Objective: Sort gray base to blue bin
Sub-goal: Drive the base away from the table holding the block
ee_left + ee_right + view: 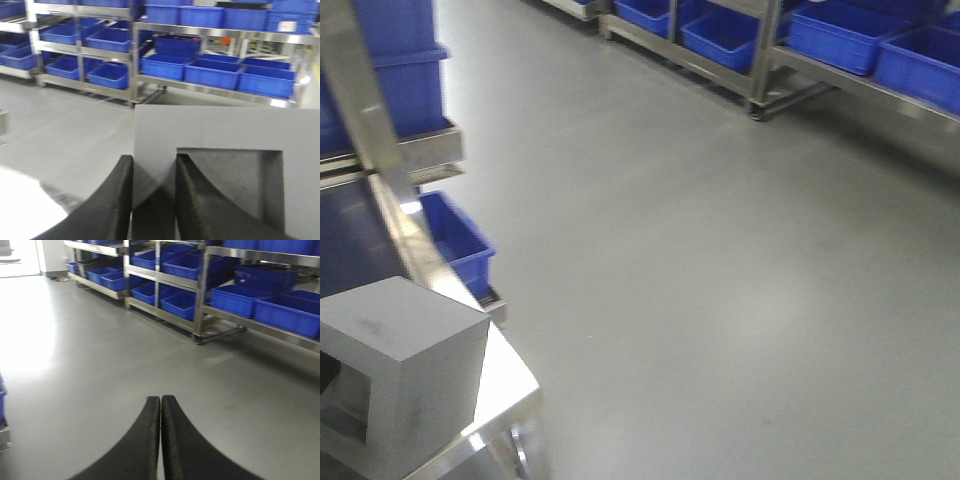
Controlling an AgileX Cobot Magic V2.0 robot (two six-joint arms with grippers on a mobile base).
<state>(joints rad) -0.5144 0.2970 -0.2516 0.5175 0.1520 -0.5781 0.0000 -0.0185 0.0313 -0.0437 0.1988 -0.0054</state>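
The gray base (410, 360) is a matte gray block with a square recessed opening, at the lower left over the corner of a steel table (510, 385). I cannot tell whether it rests on the table or is lifted. In the left wrist view the gray base (225, 125) fills the right half. My left gripper (154, 158) is shut on its wall, one finger outside and one inside the opening. My right gripper (160, 398) is shut and empty above the bare floor. A deep blue bin (460, 245) sits low beside the table; I cannot tell whether it is the task's bin.
Stacked blue crates (405, 70) stand on a steel frame at the upper left. Steel racks with several blue crates (840, 40) line the far side, also in the right wrist view (240, 297). Gray floor (720, 280) lies between.
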